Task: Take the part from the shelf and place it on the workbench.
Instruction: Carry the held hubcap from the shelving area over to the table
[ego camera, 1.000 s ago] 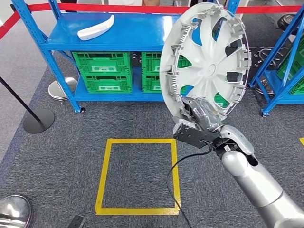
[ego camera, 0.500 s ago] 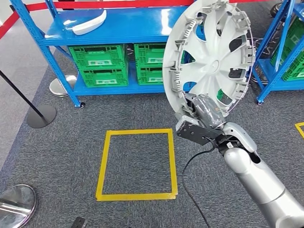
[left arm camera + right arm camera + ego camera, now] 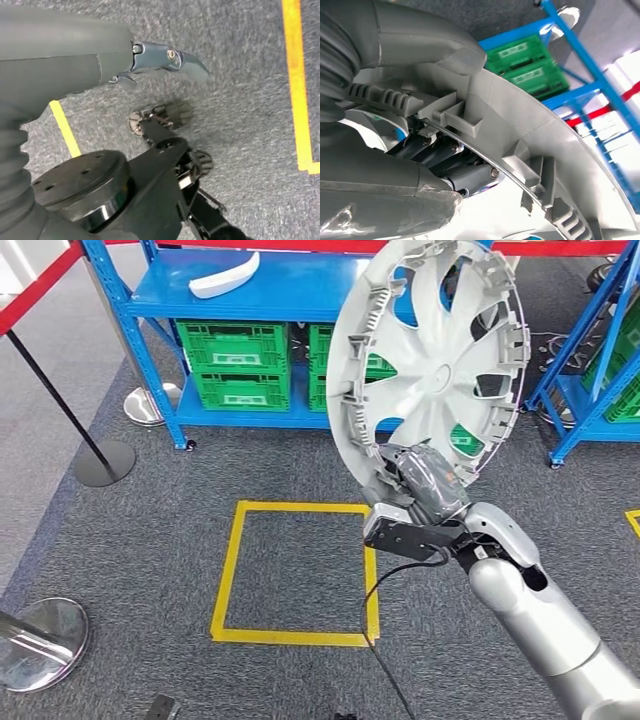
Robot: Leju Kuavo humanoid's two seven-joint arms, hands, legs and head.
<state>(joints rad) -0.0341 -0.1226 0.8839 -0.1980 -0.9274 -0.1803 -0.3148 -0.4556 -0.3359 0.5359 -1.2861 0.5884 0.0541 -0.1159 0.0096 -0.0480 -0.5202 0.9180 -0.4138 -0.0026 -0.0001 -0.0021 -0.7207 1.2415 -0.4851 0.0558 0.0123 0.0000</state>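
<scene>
Right hand (image 3: 423, 485) grips the lower rim of the wheel cover (image 3: 430, 360), holding it upright in front of the robot with its ribbed back side toward the head camera; the right wrist view shows the thumb (image 3: 422, 37) on one face of the rim and the fingers (image 3: 444, 165) on the other, so the grasp looks secure. Across the last second the whole floor scene has slid, first slightly up and then to the right: the blue shelf (image 3: 302, 290), the green crates (image 3: 238, 365) and the yellow floor square (image 3: 298, 570) all shifted together while arm and cover kept nearly the same place in the picture. That reads as the robot turning or stepping, not the things moving. Part is therefore off the shelf and in transit; no workbench is in sight yet, so placing remains ahead. Left hand (image 3: 166, 57) hangs over the carpet, fingers released, holding nothing. A white curved part (image 3: 225, 276) lies on the shelf top.
</scene>
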